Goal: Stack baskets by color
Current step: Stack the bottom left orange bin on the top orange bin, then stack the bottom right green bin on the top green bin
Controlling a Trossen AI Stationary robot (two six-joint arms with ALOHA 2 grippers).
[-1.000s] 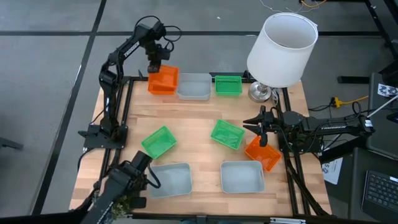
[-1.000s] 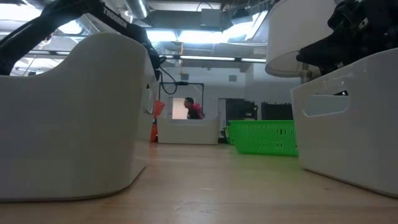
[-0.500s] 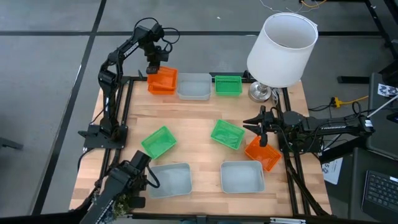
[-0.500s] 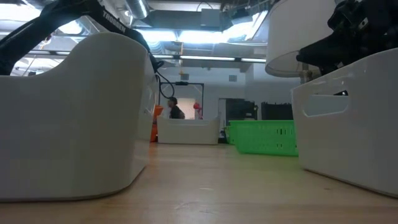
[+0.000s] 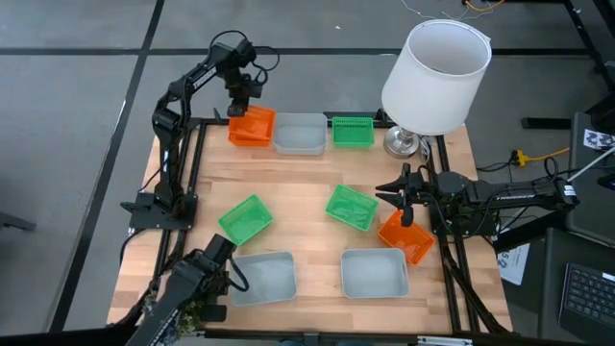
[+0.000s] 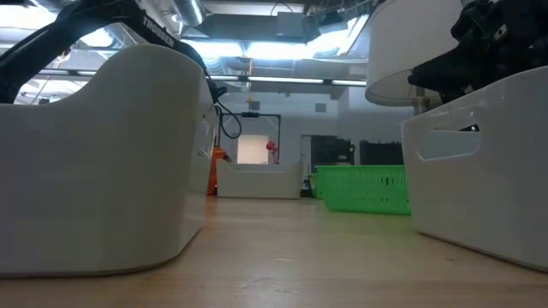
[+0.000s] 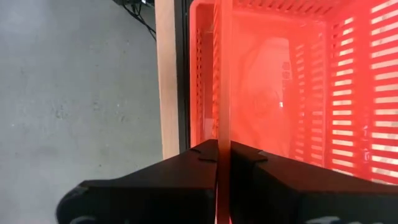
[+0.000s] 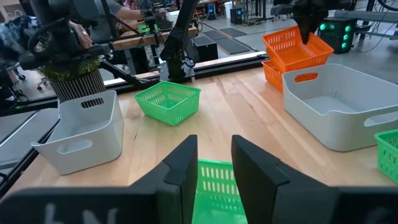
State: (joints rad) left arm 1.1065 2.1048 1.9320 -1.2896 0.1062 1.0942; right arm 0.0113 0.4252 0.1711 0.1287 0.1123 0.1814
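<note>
- High view shows our left gripper (image 5: pixel 242 93) at the far left corner of the table (image 5: pixel 298 192), clamped shut on the outer wall of an orange basket (image 5: pixel 252 123).
- In the left wrist view we see that wall (image 7: pixel 222 93) running edge-on between the two fingers (image 7: pixel 180 165); the held basket sits tilted inside a second orange basket (image 7: pixel 202 74) below it.
- We judge the next move to be a short drop: the held basket lies straight under the gripper, its long side lined up with the basket beneath, so it only needs lowering and letting go.
- The third orange basket (image 5: pixel 405 237) lies at the right edge, tilted, just beside our right gripper (image 5: pixel 398 197), whose fingers stand open and hold nothing.
- That arm is clearly the nearer one for it; the left arm is well apart, across the table.
- Between the right gripper and the orange stack lie a green basket (image 5: pixel 351 207) and a grey basket (image 5: pixel 300 134).
</note>
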